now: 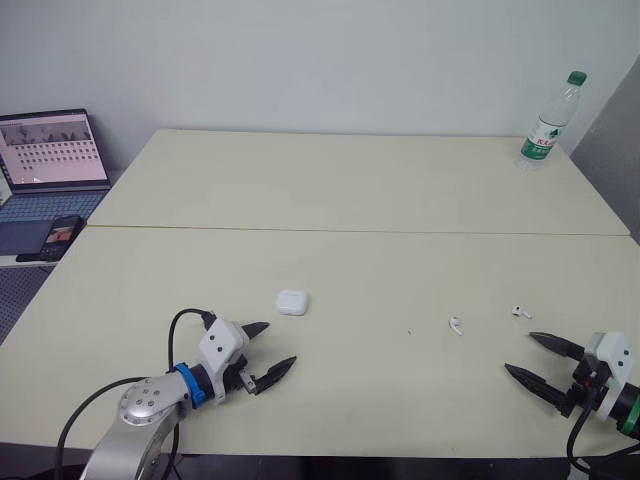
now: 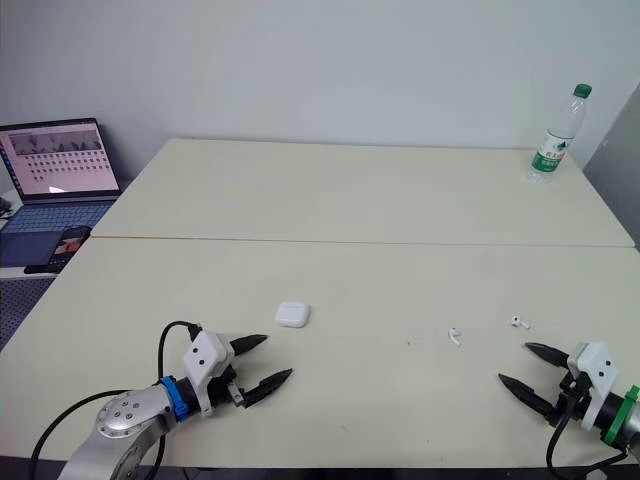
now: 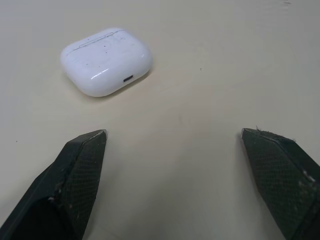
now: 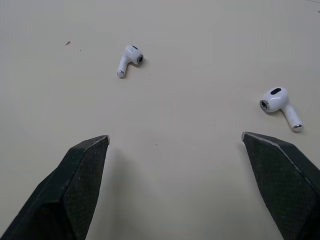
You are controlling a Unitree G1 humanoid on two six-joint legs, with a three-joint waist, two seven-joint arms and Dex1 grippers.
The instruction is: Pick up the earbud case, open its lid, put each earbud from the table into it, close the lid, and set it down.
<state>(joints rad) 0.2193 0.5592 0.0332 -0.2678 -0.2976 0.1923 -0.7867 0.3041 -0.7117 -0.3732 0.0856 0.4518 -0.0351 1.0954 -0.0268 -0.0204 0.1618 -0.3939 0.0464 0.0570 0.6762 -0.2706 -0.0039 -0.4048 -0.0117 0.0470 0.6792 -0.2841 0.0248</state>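
Left hand (image 1: 281, 343) stood released at counter's (image 1: 350, 190) front edge, case (image 1: 291, 302) just beyond, right hand (image 1: 519, 352) released too near front right corner, earbud (image 1: 456, 325) and second earbud (image 1: 519, 311) ahead

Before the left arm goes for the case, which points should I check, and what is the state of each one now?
1. The left gripper is open and empty: ok.
2. The case lies free on the table, lid shut: ok.
3. The case sits within the left gripper's opening: not ok; it lies ahead, off to one side.
4. Both earbuds lie on the table, apart from the case: ok.
5. The right gripper is open, clear of the earbuds: ok.
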